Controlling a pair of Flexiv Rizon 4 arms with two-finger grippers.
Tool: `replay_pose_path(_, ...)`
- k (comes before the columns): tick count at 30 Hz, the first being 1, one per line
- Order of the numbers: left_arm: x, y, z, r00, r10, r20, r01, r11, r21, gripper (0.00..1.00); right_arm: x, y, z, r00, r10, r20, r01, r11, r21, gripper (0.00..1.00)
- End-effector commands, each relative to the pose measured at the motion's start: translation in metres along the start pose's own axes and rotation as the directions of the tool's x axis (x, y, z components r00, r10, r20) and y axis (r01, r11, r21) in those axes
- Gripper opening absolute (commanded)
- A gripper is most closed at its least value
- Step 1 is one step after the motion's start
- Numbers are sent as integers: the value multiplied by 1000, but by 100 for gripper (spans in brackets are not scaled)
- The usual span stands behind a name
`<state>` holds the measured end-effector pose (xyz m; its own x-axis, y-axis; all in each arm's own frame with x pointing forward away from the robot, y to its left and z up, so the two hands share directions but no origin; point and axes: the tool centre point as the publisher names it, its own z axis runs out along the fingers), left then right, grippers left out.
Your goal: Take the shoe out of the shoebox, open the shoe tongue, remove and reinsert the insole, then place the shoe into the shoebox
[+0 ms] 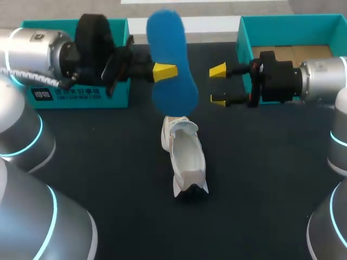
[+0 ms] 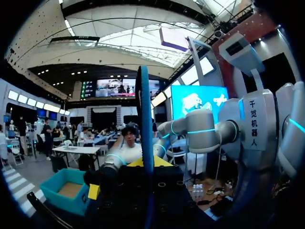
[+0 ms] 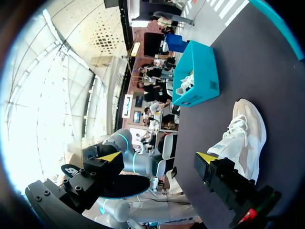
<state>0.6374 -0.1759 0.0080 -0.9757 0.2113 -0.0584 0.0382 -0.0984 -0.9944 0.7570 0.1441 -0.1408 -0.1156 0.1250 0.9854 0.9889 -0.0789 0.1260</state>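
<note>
Left gripper (image 1: 165,71) around blue insole (image 1: 169,49)

Black matte table (image 1: 108,162), broad flat top, soft even light.

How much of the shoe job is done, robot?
Done: the white shoe is out, lying on the table, and its blue insole is pulled out. Right now my left gripper holds the insole up in the air; my right gripper is open beside it. Left: slide the insole back in, then put the shoe in the shoebox.
</note>
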Motion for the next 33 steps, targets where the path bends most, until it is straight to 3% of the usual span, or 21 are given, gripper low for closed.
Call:
replay_pose_path(1,3,14,-11,942,326,77,-330,942,53,0,13,-2,1,999,-12,30,12,1000,-8,100)
replay_pose_path(18,3,18,-14,935,349,56,-352,934,60,0,17,-2,1,1000,-3,9,4,1000,-19,100)
replay_pose_path(22,-2,23,-23,833,554,15,-554,832,33,0,24,1,-1,999,45,5,-45,998,-33,100)
replay_pose_path(26,-10,29,-28,746,666,-8,-664,745,60,0,32,2,-1,997,71,-20,-71,997,-37,100)
replay_pose_path(29,-12,37,-32,658,753,-4,-748,655,110,0,36,3,1,997,75,-18,-75,997,-36,100)
replay_pose_path(33,-12,49,-32,503,864,-13,-860,501,97,0,39,3,4,996,87,-15,-87,996,-13,100)
